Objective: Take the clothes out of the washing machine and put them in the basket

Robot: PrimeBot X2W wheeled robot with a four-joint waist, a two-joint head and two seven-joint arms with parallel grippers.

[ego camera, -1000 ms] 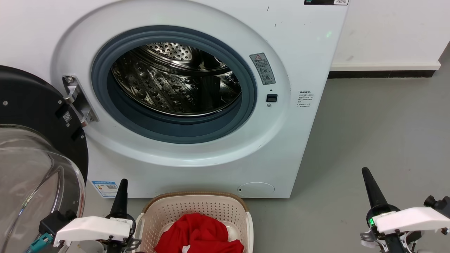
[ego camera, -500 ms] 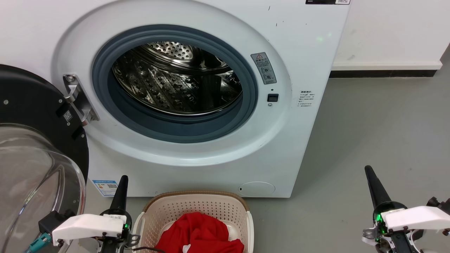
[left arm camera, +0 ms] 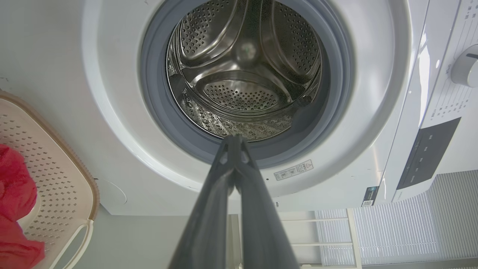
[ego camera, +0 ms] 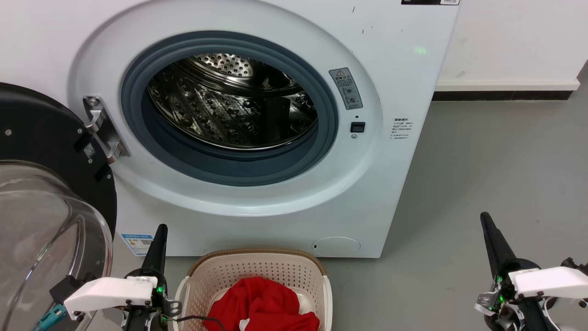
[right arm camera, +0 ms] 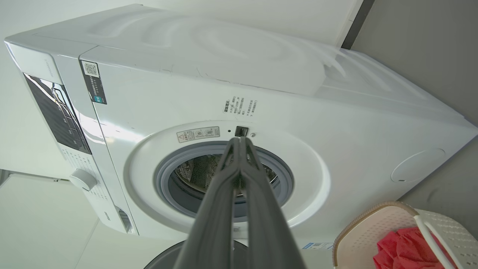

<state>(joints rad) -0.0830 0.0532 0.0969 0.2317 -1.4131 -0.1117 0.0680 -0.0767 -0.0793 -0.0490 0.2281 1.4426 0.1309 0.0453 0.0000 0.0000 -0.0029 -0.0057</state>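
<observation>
While I face the washing machine, its door stands swung open at the left edge of the head view, black rim above and glass bowl below. My left hand sits at the lower left of that view, just left of the basket. Its two dark fingers are pressed together into one point aiming up the frame, with nothing between them. My right hand is at the lower right, over the grey floor and well apart from the machine. Its fingers too are closed tip to tip on nothing.

The clothes lie in the basket at the bottom centre of the head view: a crumpled red heap against the cream perforated walls, with a small white bit at its lower edge. The basket stands on the floor right in front of the machine, below the grey rubber ring. Inside the ring the drum shows shiny perforated steel — in the left wrist view I look straight into it past my closed fingertips, and the basket with the red fabric sits at that frame's left edge.
</observation>
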